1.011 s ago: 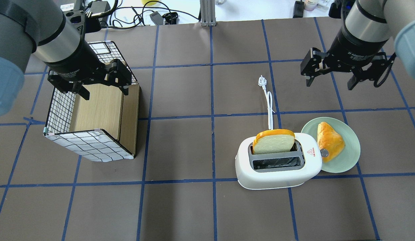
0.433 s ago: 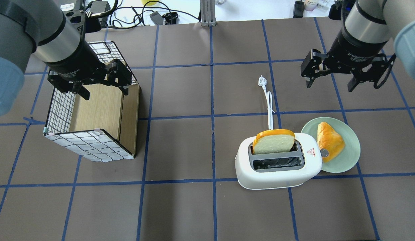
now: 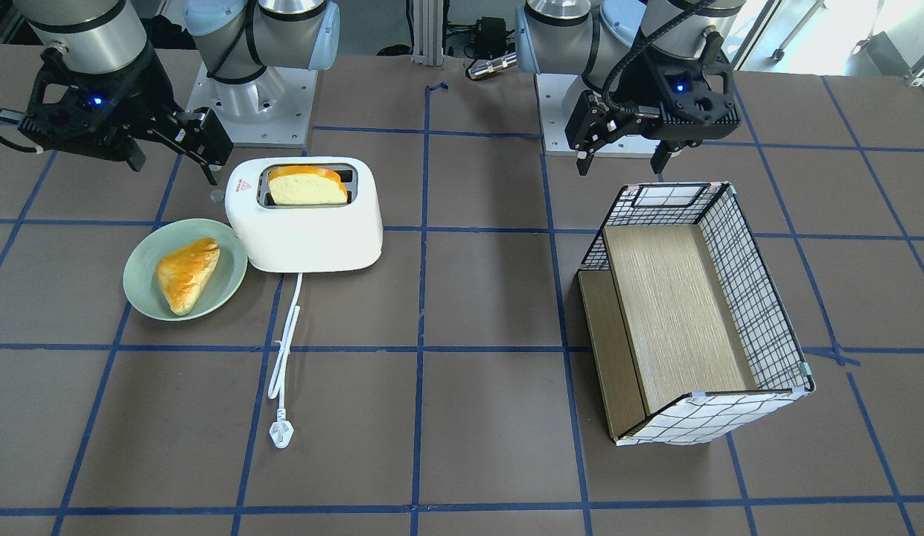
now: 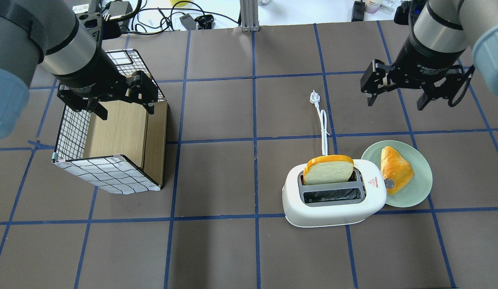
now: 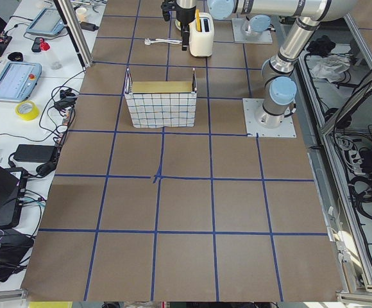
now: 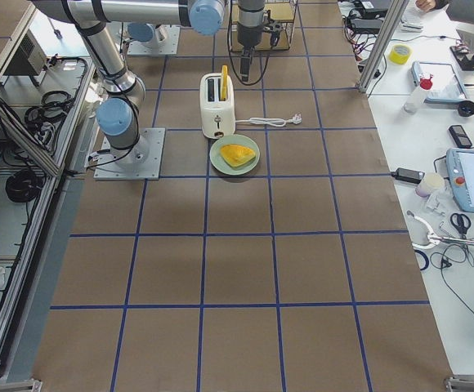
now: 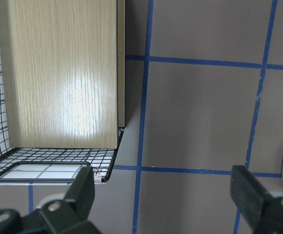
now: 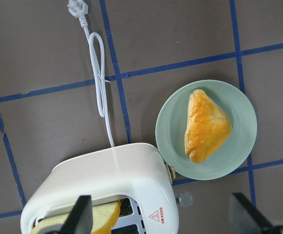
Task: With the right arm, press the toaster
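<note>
1. Toaster (image 3: 305,216), front-facing view: upright on table (image 3: 469,298), bread slice (image 3: 307,190) standing in one slot, other slot empty. Plate (image 3: 138,294) w/ pastry (image 3: 188,274) sits right by its red-sticker end. Right gripper (image 3: 171,165) is up in the air, not touching toaster, jaws wide apart, nothing held. Left gripper (image 3: 622,170) hangs above wire-pattern box (image 3: 752,298), jaws likewise apart, empty.
2. Overhead: slice is in the slot farther from robot. Cord (image 4: 323,132) runs away from robot to plug (image 4: 313,97). Right gripper is well apart from toaster.
3. Ext left: toaster is small at far end, beyond box; no detail readable.
4. Ext right: toaster is next to plate, right arm (image 6: 131,11) reaching across above; jaw state can't be told from here.
5. Left wrist: fingers (image 7: 85,190) spread at bottom corners, box corner & bare table btwn.
6. Right wrist: fingers (image 8: 80,214) spread, toaster's sticker end low btwn them, plate to view's right.
</note>
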Controlling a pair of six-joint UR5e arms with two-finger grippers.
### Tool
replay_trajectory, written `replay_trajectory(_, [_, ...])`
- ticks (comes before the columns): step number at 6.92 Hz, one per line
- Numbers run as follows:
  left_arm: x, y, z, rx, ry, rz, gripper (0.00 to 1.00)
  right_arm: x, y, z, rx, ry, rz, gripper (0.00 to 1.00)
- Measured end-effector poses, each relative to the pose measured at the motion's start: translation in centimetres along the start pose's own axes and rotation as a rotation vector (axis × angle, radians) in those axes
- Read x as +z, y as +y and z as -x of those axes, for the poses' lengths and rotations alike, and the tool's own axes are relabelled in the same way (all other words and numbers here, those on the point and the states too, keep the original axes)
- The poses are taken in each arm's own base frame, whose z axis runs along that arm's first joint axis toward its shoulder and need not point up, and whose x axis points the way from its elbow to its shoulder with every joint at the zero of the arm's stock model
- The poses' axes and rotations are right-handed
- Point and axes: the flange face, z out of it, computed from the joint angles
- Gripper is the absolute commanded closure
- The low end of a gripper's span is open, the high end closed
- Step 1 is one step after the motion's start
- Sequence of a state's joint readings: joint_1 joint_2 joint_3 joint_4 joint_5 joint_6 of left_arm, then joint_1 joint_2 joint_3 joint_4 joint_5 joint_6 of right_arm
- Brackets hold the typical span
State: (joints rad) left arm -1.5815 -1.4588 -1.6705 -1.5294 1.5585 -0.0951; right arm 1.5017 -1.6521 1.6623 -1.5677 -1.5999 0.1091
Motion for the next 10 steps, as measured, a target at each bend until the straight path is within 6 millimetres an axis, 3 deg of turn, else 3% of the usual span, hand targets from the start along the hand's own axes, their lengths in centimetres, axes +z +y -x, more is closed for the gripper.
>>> replay_trajectory(2, [0.00,0.00,0.00,0.000,0.000,0.000,0.00,0.03,0.00,0.00,-0.001,0.000,0.001,0.02])
replay_trajectory(4, [0.00,0.00,0.00,0.000,0.000,0.000,0.00,-0.01,0.03,-0.01,0.000,0.000,-0.001,0.18])
replay_trajectory(5, [0.00,0.00,0.00,0.000,0.000,0.000,0.00,-0.03,0.01,-0.04,0.000,0.000,-0.001,0.20])
replay_trajectory(6, [0.00,0.00,0.00,0.000,0.000,0.000,0.00,-0.01,-0.01,-0.06,0.000,0.000,-0.001,0.38])
replay_trajectory(8, [0.00,0.00,0.00,0.000,0.000,0.000,0.00,0.02,-0.02,-0.09,0.001,0.001,0.000,1.00])
replay_trajectory(10, [0.00,0.00,0.00,0.000,0.000,0.000,0.00,-0.05,0.39,-0.17,0.002,-0.001,0.019,1.00])
